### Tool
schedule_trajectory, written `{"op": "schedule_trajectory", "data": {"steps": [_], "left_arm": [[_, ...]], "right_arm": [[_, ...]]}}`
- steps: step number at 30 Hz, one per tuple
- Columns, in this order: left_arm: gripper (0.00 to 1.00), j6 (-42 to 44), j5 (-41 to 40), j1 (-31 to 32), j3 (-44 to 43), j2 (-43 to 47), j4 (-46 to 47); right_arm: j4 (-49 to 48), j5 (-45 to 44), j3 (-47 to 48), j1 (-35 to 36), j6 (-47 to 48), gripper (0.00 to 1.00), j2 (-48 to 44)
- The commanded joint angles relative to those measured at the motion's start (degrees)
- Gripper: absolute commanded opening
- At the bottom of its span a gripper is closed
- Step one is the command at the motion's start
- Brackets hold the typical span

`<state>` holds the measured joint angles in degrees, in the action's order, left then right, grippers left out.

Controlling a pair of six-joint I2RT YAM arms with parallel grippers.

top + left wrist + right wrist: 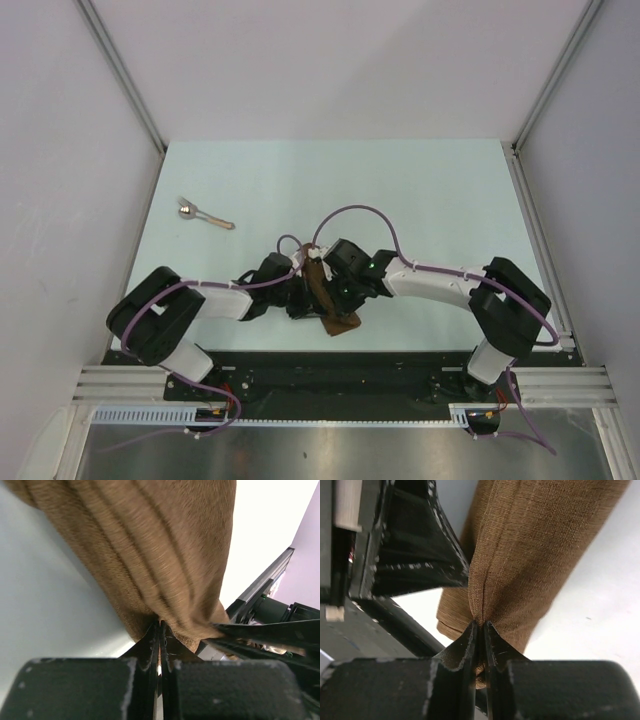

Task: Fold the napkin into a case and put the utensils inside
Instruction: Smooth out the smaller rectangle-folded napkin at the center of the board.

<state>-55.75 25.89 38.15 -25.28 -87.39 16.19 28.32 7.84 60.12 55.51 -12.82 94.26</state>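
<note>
The brown napkin is folded into a narrow strip and hangs between my two grippers near the table's front middle. My left gripper is shut on one edge of it, seen close in the left wrist view with the cloth above. My right gripper is shut on the cloth's edge too, seen in the right wrist view with the napkin hanging from it. The two grippers almost touch. A utensil with a silver head and tan handle lies at the table's far left.
The pale table is ringed by white walls and metal rails. The black base rail runs along the near edge. Purple cables loop over both arms.
</note>
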Motion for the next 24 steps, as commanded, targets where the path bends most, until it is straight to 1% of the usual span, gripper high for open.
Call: {"op": "schedule_trajectory", "data": {"steps": [1,4,9,12,13,14,16,17,18,20,22,24], "left_arm": [[0.01,-0.9,0.0,1.1,0.1,-0.5,1.6],[0.01,-1.2,-0.3,1.6,0.8,-0.2,1.4],[0.01,-0.3,-1.1,2.1,1.4,1.5,0.2],[0.01,2.3,-1.0,2.1,0.8,3.9,-4.3],[0.01,3.3,-0.3,1.9,0.8,5.0,-7.1],[0.02,5.5,0.4,0.4,0.5,6.1,-9.0],[0.05,7.4,0.9,-1.6,-0.2,11.2,-13.4],[0.09,9.1,1.2,-3.9,-0.6,13.5,-17.5],[0.12,10.1,0.9,-4.9,-1.3,16.9,-19.7],[0.13,12.4,-0.1,-7.8,-4.6,19.0,-23.6],[0.13,13.1,1.7,-9.5,-7.6,17.3,-23.0],[0.09,12.5,4.4,-11.3,-9.4,13.3,-19.1]], "right_arm": [[-3.5,3.8,1.6,0.9,-6.7,0.11,1.7],[-5.7,3.8,1.0,1.2,-9.4,0.11,2.5],[-11.2,1.7,-3.1,1.2,-17.8,0.13,3.0],[-15.4,1.9,-6.5,1.2,-21.5,0.17,3.1],[-16.6,1.7,-7.4,1.2,-22.1,0.18,3.1],[-17.9,1.8,-8.3,1.1,-22.5,0.19,3.2],[-21.7,1.8,-10.6,1.2,-23.4,0.19,3.6],[-22.6,1.8,-11.2,1.1,-23.6,0.2,3.7],[-23.9,1.7,-11.5,1.2,-23.6,0.21,4.1],[-25.6,1.8,-12.4,1.2,-24.0,0.21,4.4],[-26.5,1.9,-13.3,1.2,-24.6,0.23,4.3],[-27.7,2.0,-14.1,1.2,-25.1,0.25,3.8]]}}
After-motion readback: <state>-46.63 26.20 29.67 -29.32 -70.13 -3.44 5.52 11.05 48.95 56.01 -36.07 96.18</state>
